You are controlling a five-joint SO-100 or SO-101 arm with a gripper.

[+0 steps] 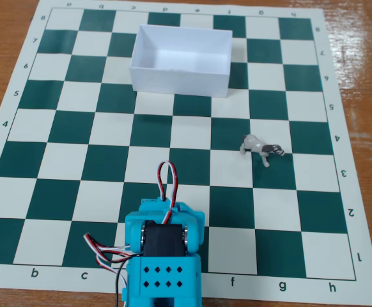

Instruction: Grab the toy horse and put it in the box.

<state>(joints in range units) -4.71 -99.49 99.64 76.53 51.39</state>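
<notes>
The toy horse (261, 148) is a tiny pale figurine with a darker head, standing on the chessboard right of centre, around the f/g files at row 4. The box (179, 80) is white and open-topped, and it sits at the back of the board with nothing visible inside it. Only a turquoise arm segment (164, 251) with a black servo and looping red, white and black wires shows at the bottom centre. No gripper fingers can be seen, so the arm's working end is hidden. The horse lies well forward and to the right of that segment, and the box is straight beyond it.
A green-and-cream chessboard mat (64, 128) covers most of a wooden table (365, 57). Wood shows along the right side and the top corners. Two rows of squares separate the horse from the box's front wall.
</notes>
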